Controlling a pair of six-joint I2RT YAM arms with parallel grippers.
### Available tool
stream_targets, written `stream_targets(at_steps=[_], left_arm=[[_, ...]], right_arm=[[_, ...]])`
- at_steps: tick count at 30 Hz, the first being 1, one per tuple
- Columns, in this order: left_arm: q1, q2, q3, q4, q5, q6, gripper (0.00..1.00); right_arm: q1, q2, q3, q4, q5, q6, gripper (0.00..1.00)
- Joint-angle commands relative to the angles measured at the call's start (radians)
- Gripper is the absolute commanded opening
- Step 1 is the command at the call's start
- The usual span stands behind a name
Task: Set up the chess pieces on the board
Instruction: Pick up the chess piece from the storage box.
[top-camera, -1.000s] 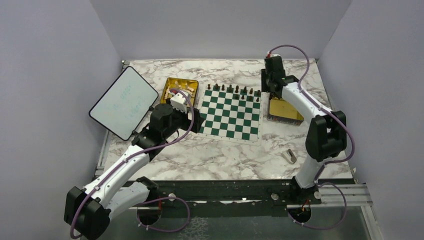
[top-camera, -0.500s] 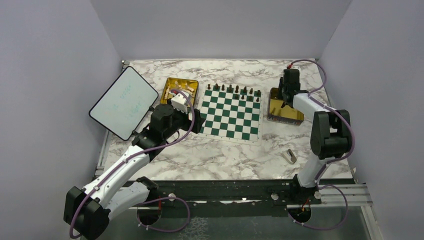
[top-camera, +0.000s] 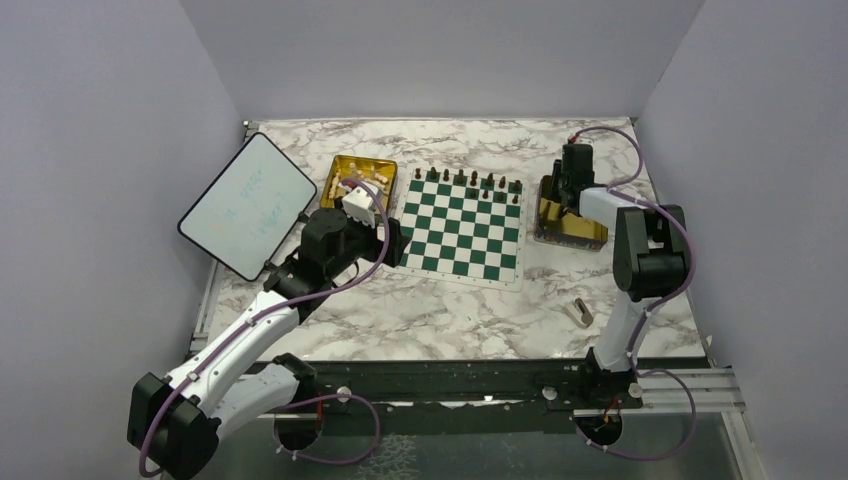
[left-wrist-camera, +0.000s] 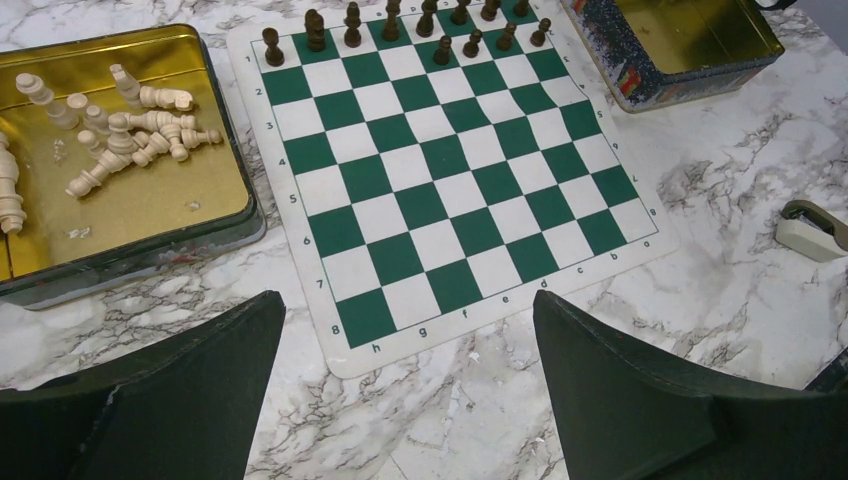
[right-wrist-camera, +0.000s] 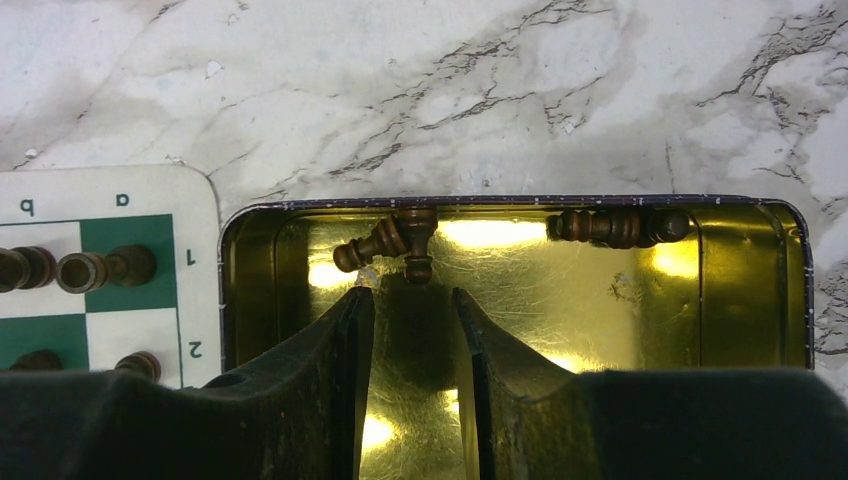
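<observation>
The green-and-white board (top-camera: 462, 225) lies mid-table, with dark chess pieces (top-camera: 470, 180) standing along its far rows (left-wrist-camera: 400, 25). Cream chess pieces (left-wrist-camera: 120, 135) lie jumbled in a gold tray (top-camera: 345, 165) left of the board. My left gripper (left-wrist-camera: 408, 300) hangs wide open and empty over the marble, just off the board's (left-wrist-camera: 440, 170) near corner. My right gripper (right-wrist-camera: 412, 295) is inside a second gold tray (right-wrist-camera: 500, 203) right of the board. Its jaws stand slightly apart with nothing between them. A few dark pieces (right-wrist-camera: 390, 240) lie just beyond its fingertips, and more (right-wrist-camera: 620, 225) against the tray's far wall.
A rounded white tablet (top-camera: 248, 205) leans at the left of the table. A small grey-beige block (top-camera: 578, 312) lies on the marble near the right arm's base. Grey walls close in the table on three sides.
My right arm has swung away from the board's far right corner and come down into the right tray, its jaws narrowing a little. The left arm has stayed where it was.
</observation>
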Motion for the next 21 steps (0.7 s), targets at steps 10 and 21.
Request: stream_targets(at_steps=[10, 21], left_arm=[[-0.003, -0.015, 0.005, 0.021, -0.010, 0.009, 0.94], [-0.003, -0.012, 0.001, 0.022, -0.008, 0.012, 0.94]], right_arm=[[-0.032, 0.078, 0.044, 0.027, -0.032, -0.044, 0.36], [-0.033, 0.096, 0.052, 0.036, -0.043, -0.083, 0.28]])
